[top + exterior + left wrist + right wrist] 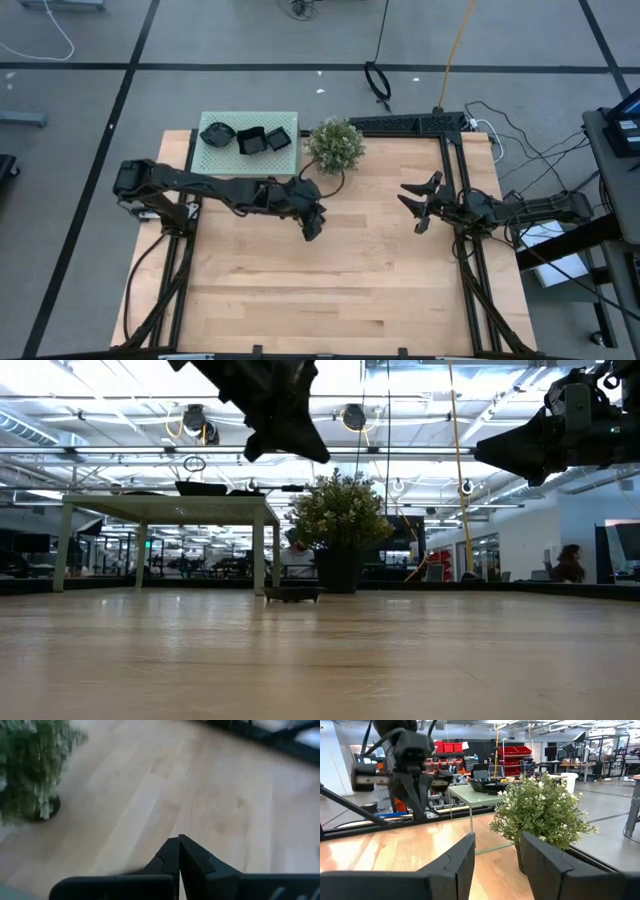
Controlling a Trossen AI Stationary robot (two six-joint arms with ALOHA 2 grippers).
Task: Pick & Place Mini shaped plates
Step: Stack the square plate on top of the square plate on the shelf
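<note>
Left tool (313, 228) pinched closed and empty, right tool (418, 205) part open, 3 mini shaped plates (248, 137) on 1 green stand (285, 160)

We see bare wooden table (330, 290) across the whole near half and between the two arms, open to passage. At the far edge, the potted plant (335, 143) stands just beside the raised green stand (222, 157) carrying black mini plates (250, 139), leaving only a narrow gap.

Robotics lab or workshop, red parts bins (516, 754) lining shelves, cables (520, 150) trailing over grey floor, ceiling lights (100, 380) glowing overhead
</note>
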